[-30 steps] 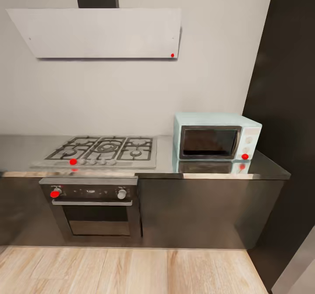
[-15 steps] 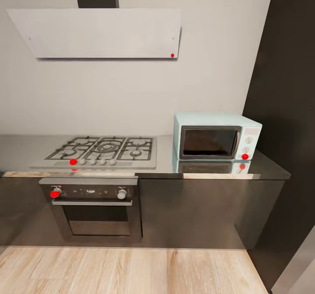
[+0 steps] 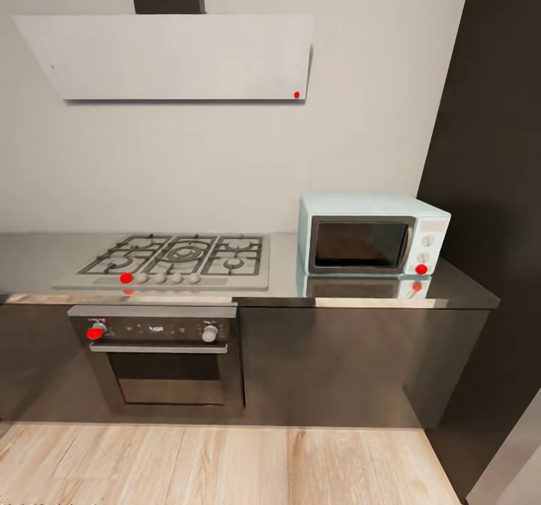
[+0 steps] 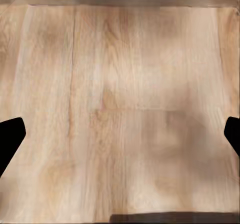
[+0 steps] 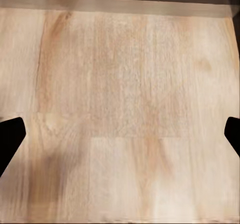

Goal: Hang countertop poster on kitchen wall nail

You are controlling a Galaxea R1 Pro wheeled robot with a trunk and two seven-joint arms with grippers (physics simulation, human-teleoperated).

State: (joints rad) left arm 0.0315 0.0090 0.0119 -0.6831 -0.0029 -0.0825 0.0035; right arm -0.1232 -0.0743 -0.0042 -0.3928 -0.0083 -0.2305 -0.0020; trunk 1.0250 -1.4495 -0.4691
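Observation:
The poster is out of view. A stretch of the grey kitchen countertop (image 3: 282, 272) runs across the head view over dark cabinet fronts. My left gripper (image 4: 120, 136) stands open over bare wooden floor, its dark fingertips (image 4: 10, 139) at the picture's edges. My right gripper (image 5: 120, 136) is open too, with one dark fingertip (image 5: 10, 139) at each side and only floor planks between them. No wall nail can be made out on the pale wall (image 3: 225, 159).
A gas hob (image 3: 176, 258) lies in the worktop above a built-in oven (image 3: 161, 355). A pale blue microwave (image 3: 372, 236) stands at the worktop's right end. A white extractor hood (image 3: 169, 55) hangs above. A tall dark cabinet (image 3: 488, 189) closes the right side. Light wooden floor (image 3: 225, 464) lies in front.

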